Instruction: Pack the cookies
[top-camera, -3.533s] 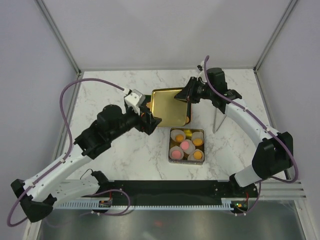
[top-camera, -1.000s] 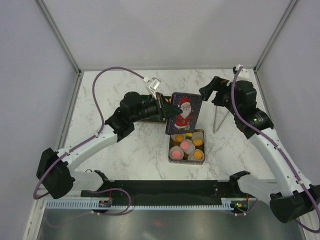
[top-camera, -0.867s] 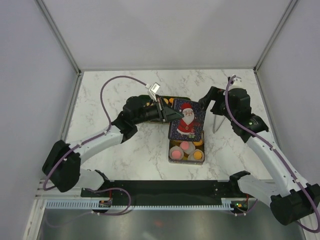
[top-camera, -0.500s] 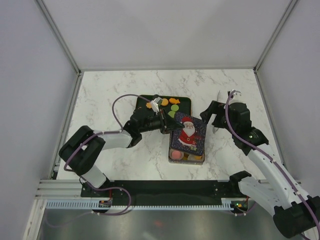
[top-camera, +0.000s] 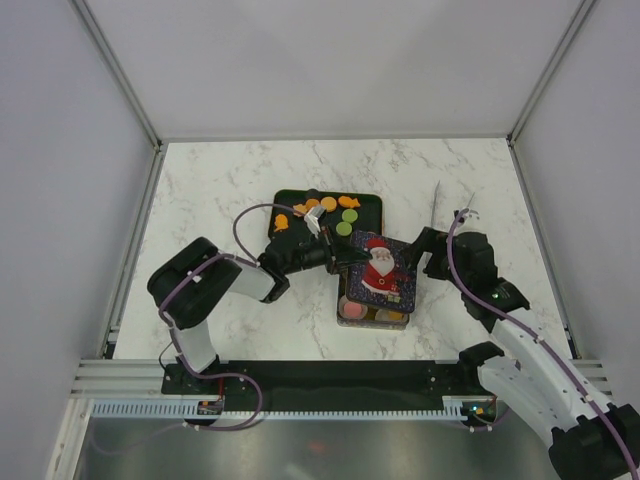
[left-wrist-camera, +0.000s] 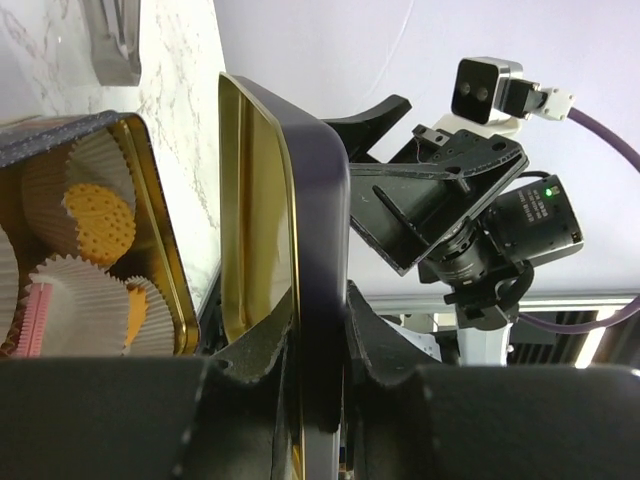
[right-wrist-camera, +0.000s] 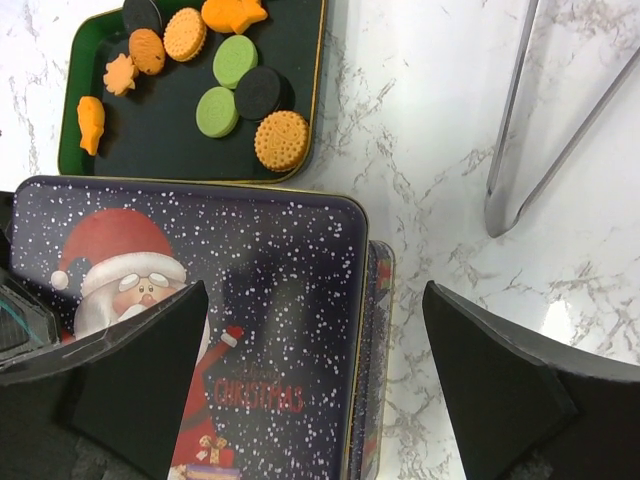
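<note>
My left gripper (top-camera: 337, 256) is shut on the left edge of the Santa tin lid (top-camera: 381, 272), which hangs tilted over the open tin (top-camera: 372, 314). The left wrist view shows the lid (left-wrist-camera: 300, 190) edge-on between my fingers (left-wrist-camera: 365, 340). Beside it, the tin (left-wrist-camera: 165, 250) holds cookies (left-wrist-camera: 100, 220) in white paper cups. More cookies (right-wrist-camera: 281, 140), orange, green and dark, lie on the dark green tray (right-wrist-camera: 160, 135). My right gripper (right-wrist-camera: 310, 390) is open just above the lid (right-wrist-camera: 260, 310), near its right edge, and touches nothing.
Metal tongs (top-camera: 435, 205) lie on the marble table to the right of the tray (top-camera: 366, 207), also showing as tongs (right-wrist-camera: 545, 120) in the right wrist view. The cage's posts stand at the table's far corners.
My left gripper has taken the lid from my right gripper and brought it down over the tin. The right arm has drawn nearer and lower, and its jaws have opened.
</note>
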